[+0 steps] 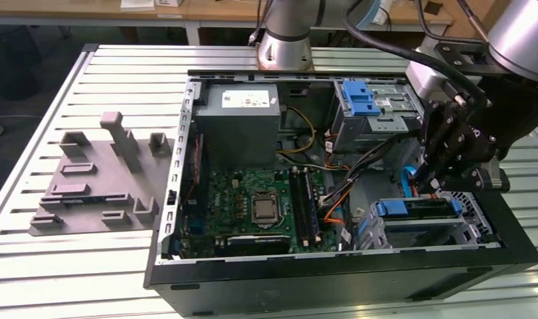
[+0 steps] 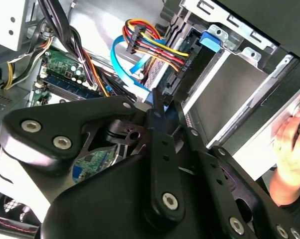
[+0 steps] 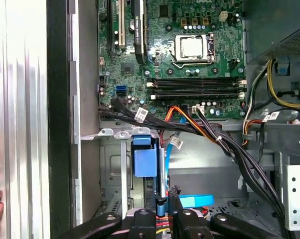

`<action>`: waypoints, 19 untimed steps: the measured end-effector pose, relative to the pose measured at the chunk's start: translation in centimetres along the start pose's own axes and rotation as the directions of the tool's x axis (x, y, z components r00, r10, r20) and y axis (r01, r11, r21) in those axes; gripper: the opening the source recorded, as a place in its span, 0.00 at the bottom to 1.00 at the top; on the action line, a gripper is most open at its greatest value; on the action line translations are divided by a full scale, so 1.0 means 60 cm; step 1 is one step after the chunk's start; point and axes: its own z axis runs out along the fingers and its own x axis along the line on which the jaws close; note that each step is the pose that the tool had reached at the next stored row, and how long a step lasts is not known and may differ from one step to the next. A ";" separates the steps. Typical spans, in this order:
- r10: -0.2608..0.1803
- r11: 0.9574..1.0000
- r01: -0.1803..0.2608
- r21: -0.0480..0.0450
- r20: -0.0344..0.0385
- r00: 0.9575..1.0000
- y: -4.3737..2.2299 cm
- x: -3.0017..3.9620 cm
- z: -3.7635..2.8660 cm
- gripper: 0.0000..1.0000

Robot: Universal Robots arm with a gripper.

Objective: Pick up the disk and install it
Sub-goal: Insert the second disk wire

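Note:
The disk (image 1: 422,210), silver-grey with a blue rail, lies in the lower drive bay at the case's front corner, on the exterior view's right. In the second wrist view its grey face (image 2: 229,89) sits inside the metal bay, a blue tab at its end. My gripper (image 1: 426,183) hangs just above and beside that bay, inside the case. In both wrist views the gripper (image 2: 157,105) (image 3: 166,201) has its fingers slightly open at a thin blue cable (image 3: 163,169) that runs up toward the motherboard. The gripper does not touch the disk.
A grey power-supply box (image 1: 238,113) and a drive cage with a blue latch (image 1: 366,100) fill the back of the case. Cable bundles (image 3: 229,144) cross beside the gripper. A person's hand (image 2: 289,144) rests at the case's outer edge. A grey fixture (image 1: 96,179) stands on the table.

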 end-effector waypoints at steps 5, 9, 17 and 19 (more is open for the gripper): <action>0.000 1.000 0.000 0.000 0.000 1.000 0.000 0.002 0.001 0.17; 0.000 1.000 0.000 -0.001 0.001 1.000 -0.006 0.002 0.003 0.16; 0.000 1.000 0.000 -0.002 0.001 1.000 -0.008 0.010 0.013 0.16; 0.000 1.000 0.000 -0.002 0.001 1.000 -0.008 0.010 0.014 0.16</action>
